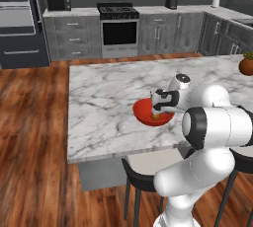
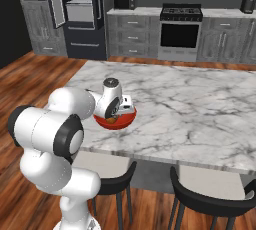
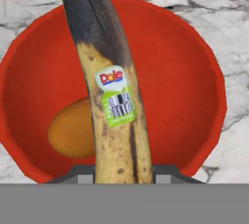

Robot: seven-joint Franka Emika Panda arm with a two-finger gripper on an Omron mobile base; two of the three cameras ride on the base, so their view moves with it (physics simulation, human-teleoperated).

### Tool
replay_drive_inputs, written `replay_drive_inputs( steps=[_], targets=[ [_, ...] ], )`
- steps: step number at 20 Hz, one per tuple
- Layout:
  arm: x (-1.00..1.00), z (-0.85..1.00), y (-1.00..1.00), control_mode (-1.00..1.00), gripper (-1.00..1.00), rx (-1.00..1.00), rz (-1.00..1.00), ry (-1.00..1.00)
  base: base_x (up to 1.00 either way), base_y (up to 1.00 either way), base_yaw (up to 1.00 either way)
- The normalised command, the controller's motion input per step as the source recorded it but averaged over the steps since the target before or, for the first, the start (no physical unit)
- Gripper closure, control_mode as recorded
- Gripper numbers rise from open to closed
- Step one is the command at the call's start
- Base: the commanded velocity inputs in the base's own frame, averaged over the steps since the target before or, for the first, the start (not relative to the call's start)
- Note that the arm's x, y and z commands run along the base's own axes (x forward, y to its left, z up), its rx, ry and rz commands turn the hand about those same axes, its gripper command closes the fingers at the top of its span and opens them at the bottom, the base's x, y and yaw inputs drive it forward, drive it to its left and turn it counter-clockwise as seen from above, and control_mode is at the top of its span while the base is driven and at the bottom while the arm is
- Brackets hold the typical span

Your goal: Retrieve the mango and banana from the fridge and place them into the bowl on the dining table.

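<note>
Pincer [image 3: 124, 177] with banana [image 3: 109, 96] above bowl [image 3: 194, 72]

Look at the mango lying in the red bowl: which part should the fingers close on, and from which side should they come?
Grip the mango across its short width, coming straight down from above. It lies low on the floor of the bowl, whose rim likely blocks a sideways approach. The banana, clamped in the gripper, hangs over one side, so it probably has to be put down first.

White marble dining table [image 1: 104, 102], red bowl [image 1: 143, 114] near front edge, potted plant [image 1: 246, 64] far corner
</note>
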Motion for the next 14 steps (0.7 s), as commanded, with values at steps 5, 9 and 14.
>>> replay_drive_inputs(
  steps=[5, 9, 14],
  targets=[
    [0.15, -0.26, 0.00, -1.00, 1.00, 0.00, -0.03, 0.00, 0.00, 0.00, 0.00],
    [0.27, -0.13, 0.00, -1.00, 1.00, 0.00, -0.03, 0.00, 0.00, 0.00, 0.00],
    [0.27, -0.09, 0.00, -1.00, 1.00, 0.00, -0.03, 0.00, 0.00, 0.00, 0.00]
  ],
)
